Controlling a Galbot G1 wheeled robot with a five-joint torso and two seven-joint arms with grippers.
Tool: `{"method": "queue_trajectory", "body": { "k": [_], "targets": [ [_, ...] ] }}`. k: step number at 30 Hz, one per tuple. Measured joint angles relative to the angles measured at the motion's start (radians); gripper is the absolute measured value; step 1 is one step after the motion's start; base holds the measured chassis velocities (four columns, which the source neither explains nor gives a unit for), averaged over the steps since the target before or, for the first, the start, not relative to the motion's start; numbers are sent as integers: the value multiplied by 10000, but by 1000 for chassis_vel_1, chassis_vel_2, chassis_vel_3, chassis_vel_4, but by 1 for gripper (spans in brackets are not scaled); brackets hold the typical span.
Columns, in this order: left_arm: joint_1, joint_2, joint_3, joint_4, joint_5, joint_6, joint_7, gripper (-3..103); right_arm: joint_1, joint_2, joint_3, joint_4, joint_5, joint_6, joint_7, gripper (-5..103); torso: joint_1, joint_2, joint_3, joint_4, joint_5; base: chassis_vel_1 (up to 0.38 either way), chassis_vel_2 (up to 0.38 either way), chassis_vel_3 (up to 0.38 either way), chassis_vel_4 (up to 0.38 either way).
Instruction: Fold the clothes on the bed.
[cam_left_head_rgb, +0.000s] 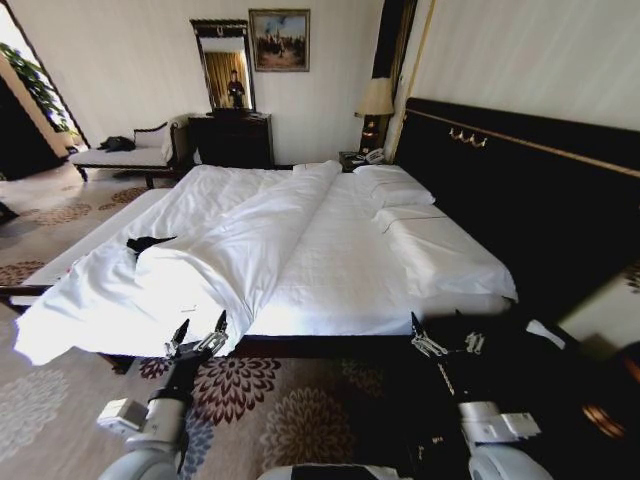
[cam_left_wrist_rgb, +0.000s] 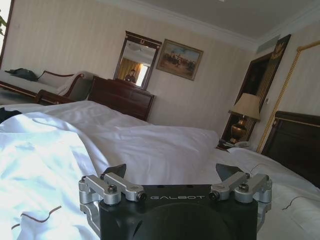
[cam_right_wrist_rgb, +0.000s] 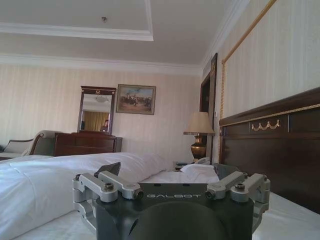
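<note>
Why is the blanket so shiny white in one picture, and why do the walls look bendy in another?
Left wrist view: daylight from the window side blows out the white duvet into glare. Head view: the wide lens bows the dark headboard and walls, and the floor near the right gripper falls into shadow. Right wrist view: dimmer, even light.

both grippers (cam_left_head_rgb: 197, 337) (cam_left_head_rgb: 443, 338) low, fingers apart

The bed (cam_left_head_rgb: 450, 270) carries a rumpled white duvet (cam_left_head_rgb: 200, 260), pillows (cam_left_head_rgb: 395, 185) and a black T-shirt (cam_left_head_rgb: 148, 243).
</note>
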Motion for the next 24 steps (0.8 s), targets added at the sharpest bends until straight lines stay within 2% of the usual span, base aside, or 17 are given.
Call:
{"method": "queue_trajectory", "body": {
  "k": [24],
  "targets": [
    [-91,-16,10,136,1,-5,12,100,100,-9,-21,-135,1,53,-191,100,-3,1,0,0,-1,-45,82,50,-80]
  ]
}}
